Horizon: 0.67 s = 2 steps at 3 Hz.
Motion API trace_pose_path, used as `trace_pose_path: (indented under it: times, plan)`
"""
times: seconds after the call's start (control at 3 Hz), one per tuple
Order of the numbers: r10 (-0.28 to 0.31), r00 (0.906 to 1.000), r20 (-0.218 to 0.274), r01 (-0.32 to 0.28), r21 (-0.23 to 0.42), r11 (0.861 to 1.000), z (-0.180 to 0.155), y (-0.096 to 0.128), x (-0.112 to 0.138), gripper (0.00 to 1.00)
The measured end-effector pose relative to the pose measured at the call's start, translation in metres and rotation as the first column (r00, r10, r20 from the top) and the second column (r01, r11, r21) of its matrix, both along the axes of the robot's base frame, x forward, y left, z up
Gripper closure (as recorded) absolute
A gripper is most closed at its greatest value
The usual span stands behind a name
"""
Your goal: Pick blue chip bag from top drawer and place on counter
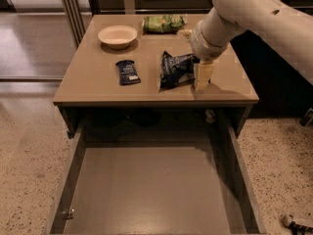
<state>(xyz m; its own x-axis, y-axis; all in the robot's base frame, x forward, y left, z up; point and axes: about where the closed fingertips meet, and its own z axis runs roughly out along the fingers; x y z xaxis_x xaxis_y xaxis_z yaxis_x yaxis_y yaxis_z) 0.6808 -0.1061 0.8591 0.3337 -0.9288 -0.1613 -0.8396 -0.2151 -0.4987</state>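
Observation:
The blue chip bag [174,69] stands crinkled on the counter [98,89], right of centre and near the front edge. My gripper [201,80] hangs from the white arm and is low over the counter, right against the bag's right edge. The top drawer [146,190] is pulled fully out below the counter, and its grey-brown bottom is bare.
A small flat dark-blue bar wrapper [127,72] lies left of the bag. A cream bowl [117,35] sits at the back left and a green chip bag [163,23] at the back centre. Speckled floor lies on both sides of the drawer.

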Motion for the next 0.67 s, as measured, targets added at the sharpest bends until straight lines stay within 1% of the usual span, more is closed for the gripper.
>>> trace_pose_path:
  times: [0.33, 0.67]
  plan:
    - [0.009, 0.9989, 0.045, -0.013, 0.091, 0.996, 0.037, -0.009, 0.002, 0.00]
    - [-0.009, 0.9953, 0.096, -0.006, 0.153, 0.988, 0.074, -0.025, -0.001, 0.00]
